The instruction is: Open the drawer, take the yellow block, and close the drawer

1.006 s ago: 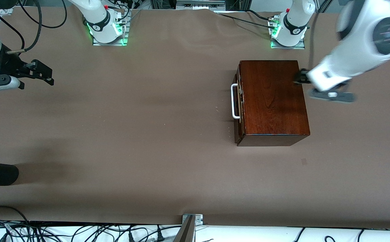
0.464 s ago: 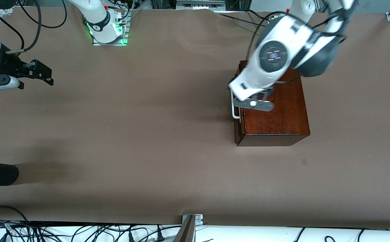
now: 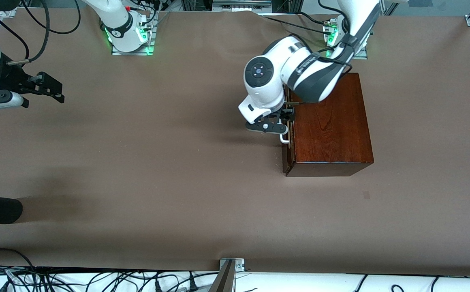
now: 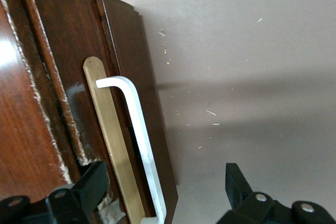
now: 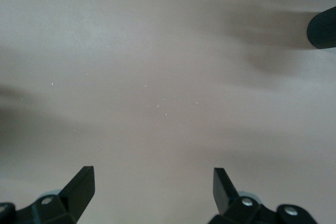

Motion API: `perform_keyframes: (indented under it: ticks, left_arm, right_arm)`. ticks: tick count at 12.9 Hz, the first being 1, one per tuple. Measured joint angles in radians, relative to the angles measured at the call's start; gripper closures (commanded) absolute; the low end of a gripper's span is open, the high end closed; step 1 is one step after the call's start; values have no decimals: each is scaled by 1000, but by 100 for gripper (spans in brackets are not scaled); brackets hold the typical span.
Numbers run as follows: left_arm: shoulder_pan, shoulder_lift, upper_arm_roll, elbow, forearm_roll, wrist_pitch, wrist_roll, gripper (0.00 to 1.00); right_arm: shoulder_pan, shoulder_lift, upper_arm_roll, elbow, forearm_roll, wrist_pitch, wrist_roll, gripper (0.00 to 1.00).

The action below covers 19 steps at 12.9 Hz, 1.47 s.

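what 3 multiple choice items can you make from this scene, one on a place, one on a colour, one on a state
1. Where is the left claw?
A. at the drawer's handle
B. over bare table near the right arm's base
C. resting on top of the wooden box

2. What colour is the handle?
A. black
B. white
C. yellow

3. What state is the drawer in?
A. pulled fully out
C. removed from the box
B. shut

Answers:
1. A, the left wrist view shows the open fingers straddling the handle.
2. B, the bar is white against the dark front.
3. B, the front sits flush with the wooden box and no pale inside shows.

The right claw waits open over the right arm's end of the table.
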Motion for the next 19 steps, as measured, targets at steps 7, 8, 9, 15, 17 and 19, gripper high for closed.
perform_keyframes:
  ticks: [7,8,9,15,17,19]
  left_arm:
    - [-26,7,0,-66,48,37,-82,0]
    - [-32,13,0,-69,53,44,-92,0]
    - [-35,17,1,-74,55,55,-101,0]
    - [-34,28,7,-123,57,138,-149,0]
    - [-34,34,8,-126,57,156,-173,0]
    - [-37,44,8,-131,57,192,-194,0]
  right_arm:
    - [0,0,0,0,0,0,0,0]
    - [0,0,0,0,0,0,0,0]
    - [0,0,0,0,0,0,0,0]
    - [0,0,0,0,0,0,0,0]
    - [0,0,0,0,0,0,0,0]
    - [0,0,0,0,0,0,0,0]
